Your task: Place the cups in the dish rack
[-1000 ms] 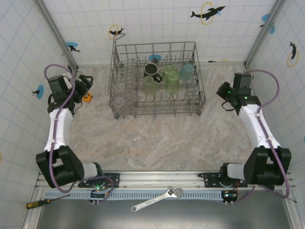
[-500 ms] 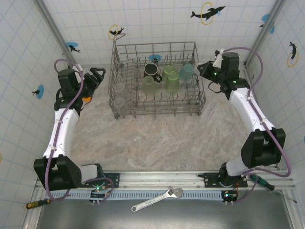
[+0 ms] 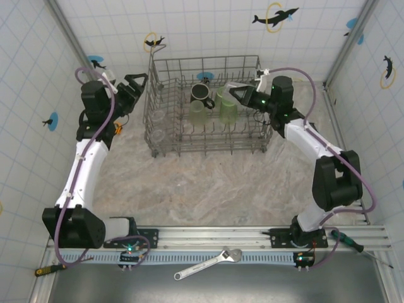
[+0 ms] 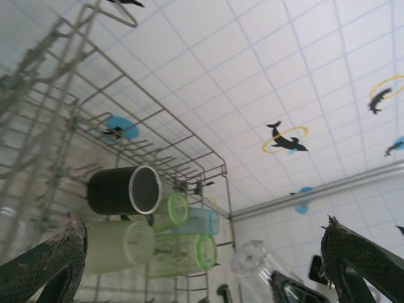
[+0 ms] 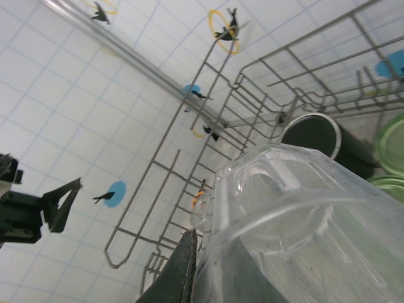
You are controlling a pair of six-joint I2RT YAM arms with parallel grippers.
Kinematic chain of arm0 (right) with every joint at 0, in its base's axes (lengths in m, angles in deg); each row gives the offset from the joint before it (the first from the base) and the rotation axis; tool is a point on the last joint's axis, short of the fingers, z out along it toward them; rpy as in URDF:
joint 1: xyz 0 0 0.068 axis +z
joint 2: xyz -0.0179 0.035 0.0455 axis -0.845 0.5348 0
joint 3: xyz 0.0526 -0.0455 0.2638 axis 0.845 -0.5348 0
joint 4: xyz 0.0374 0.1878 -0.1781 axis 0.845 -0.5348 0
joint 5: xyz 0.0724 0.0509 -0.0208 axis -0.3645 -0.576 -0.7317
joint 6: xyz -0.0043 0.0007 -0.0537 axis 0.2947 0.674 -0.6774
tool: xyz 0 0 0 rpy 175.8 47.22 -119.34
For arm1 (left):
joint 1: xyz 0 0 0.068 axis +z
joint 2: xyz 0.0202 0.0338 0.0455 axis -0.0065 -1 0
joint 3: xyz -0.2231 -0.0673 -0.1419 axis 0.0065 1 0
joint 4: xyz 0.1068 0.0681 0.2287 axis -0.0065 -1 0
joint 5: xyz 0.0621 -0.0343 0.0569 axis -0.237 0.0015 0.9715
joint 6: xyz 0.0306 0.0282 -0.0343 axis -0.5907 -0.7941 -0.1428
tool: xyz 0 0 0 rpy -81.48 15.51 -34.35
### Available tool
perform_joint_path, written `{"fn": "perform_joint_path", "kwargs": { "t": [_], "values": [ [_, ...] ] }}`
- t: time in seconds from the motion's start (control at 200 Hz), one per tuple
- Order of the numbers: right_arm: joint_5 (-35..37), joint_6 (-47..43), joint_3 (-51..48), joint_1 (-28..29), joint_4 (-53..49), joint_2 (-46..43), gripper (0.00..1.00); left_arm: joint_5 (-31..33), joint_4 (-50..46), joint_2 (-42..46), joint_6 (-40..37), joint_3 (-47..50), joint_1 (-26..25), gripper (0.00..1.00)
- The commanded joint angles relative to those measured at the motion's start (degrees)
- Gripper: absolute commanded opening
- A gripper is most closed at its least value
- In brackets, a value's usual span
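A clear cup (image 5: 284, 214) is being clamped by the right pincer (image 3: 232, 92) over the 2 o'clock corner of the dish rack (image 3: 208, 149). The left pincer (image 3: 137, 86) is being held wide apart at the rack's 10 o'clock side. A black mug (image 3: 201, 93) and green cups (image 3: 228, 111) are being carried in the rack, at 12 o'clock on the table (image 3: 208, 189).

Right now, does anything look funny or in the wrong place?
An adjustable wrench and a yellow-handled screwdriver lie on the near metal ledge: tools, not dishes. Nothing looks spilled or broken.
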Motion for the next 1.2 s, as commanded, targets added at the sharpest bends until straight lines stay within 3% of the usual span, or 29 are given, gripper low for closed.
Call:
{"fn": "perform_joint_path", "kwargs": {
  "t": [0.0,0.285,0.425,0.711,1.196],
  "values": [
    [-5.31,5.52,-0.85,0.91,14.42,1.81,0.0,-1.32,6.24,-2.31,4.06,-0.23,-2.7,0.98],
    [-8.05,11.69,-0.5,3.99,25.86,5.77,0.0,-3.16,9.24,-10.35,5.93,-4.83,-9.98,0.98],
    [-7.68,14.24,0.14,5.06,28.62,7.98,0.0,-2.51,9.5,-13.49,6.26,-5.22,-11.46,0.97],
    [-9.07,26.81,1.72,7.0,45.24,14.89,0.0,-6.22,12.58,-19.51,10.04,-7.35,-13.6,0.98],
    [-11.84,28.91,8.67,8.91,46.56,19.38,0.0,-11.94,13.72,-23.05,12.25,-8.01,-13.87,0.98]
  ]
}}
